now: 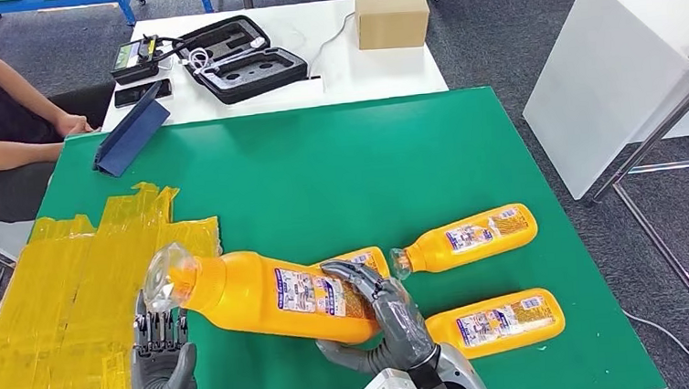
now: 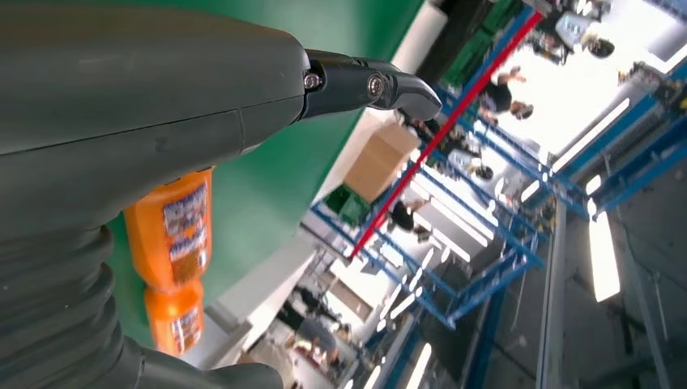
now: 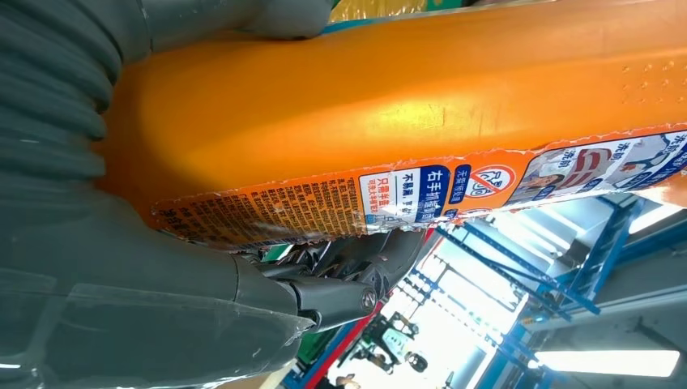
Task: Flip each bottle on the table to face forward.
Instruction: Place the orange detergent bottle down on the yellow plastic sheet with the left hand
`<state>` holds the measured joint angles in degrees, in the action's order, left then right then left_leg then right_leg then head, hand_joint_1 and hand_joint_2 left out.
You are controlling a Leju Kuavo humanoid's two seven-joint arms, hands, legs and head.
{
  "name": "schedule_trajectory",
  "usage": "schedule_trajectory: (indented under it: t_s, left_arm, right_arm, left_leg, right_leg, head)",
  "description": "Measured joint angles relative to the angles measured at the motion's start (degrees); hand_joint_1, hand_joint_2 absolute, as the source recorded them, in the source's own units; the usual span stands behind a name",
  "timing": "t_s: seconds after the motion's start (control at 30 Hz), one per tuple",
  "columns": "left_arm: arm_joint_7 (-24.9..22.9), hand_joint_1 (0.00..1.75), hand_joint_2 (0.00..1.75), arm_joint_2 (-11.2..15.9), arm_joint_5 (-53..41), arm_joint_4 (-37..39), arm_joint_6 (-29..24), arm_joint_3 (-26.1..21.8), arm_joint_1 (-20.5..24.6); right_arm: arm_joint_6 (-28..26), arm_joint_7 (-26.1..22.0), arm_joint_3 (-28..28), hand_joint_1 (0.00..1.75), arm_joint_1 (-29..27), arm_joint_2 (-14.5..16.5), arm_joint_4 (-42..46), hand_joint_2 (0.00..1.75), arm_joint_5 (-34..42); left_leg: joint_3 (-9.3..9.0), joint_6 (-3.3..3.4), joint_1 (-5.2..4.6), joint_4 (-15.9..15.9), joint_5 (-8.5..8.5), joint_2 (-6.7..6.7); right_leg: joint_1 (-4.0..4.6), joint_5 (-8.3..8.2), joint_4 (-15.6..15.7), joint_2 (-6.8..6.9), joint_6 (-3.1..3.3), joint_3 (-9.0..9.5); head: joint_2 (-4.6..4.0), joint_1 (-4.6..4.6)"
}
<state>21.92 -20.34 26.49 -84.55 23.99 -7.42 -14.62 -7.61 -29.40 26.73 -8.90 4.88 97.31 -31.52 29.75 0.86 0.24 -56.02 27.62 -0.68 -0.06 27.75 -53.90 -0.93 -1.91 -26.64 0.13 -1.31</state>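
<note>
Right hand (image 1: pixel 388 324) grips lifted bottle (image 1: pixel 265 296); left hand (image 1: pixel 160 363) fingers spread below cap.

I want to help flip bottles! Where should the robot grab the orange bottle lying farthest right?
Probably around its wide body, coming from above. That bottle lies flat on the green table, apart from its neighbour, so fingers could wrap around both long sides there.

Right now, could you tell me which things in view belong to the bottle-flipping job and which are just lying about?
Job: held bottle in the right hand; three bottles on the table; left hand.

Lying about: cardboard box, black case, blue folder, yellow tape.
</note>
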Motion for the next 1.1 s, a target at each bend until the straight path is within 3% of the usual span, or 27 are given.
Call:
schedule_trajectory:
  t_s: [0.3, 0.63, 1.1]
  left_arm:
    - [1.75, 0.0, 1.75, -0.01, -4.15, 0.68, 6.05, 2.12, 0.34]
    - [5.74, 0.0, 1.75, 0.88, -11.5, 0.69, 3.65, 7.95, 1.06]
    - [5.99, 0.0, 1.75, 2.26, -9.05, 0.88, 3.01, 11.01, 1.95]
  right_arm:
    - [1.18, 0.14, -0.65, 1.75, 1.99, 0.99, -1.78, 1.75, -0.62]
    - [1.57, 2.37, 0.66, 1.75, 6.15, 3.53, -7.26, 1.75, -1.62]
    - [2.57, 3.72, 6.5, 1.75, 9.3, 6.67, -17.63, 1.75, -3.54]
  left_leg:
    - [0.01, 0.0, 0.0, 0.0, 0.0, 0.0]
    - [0.03, 0.01, 0.0, 0.0, -0.01, -0.02]
    - [0.1, 0.03, 0.01, 0.0, -0.02, -0.07]
  right_leg:
    - [0.0, 0.0, 0.0, 0.0, 0.0, 0.0]
    - [0.0, 0.0, -0.02, 0.0, 0.0, 0.0]
    - [0.0, 0.0, -0.03, 0.0, 0.0, -0.05]
  head:
    - [0.0, 0.01]
    - [0.0, 0.0]
    - [0.0, 0.0]
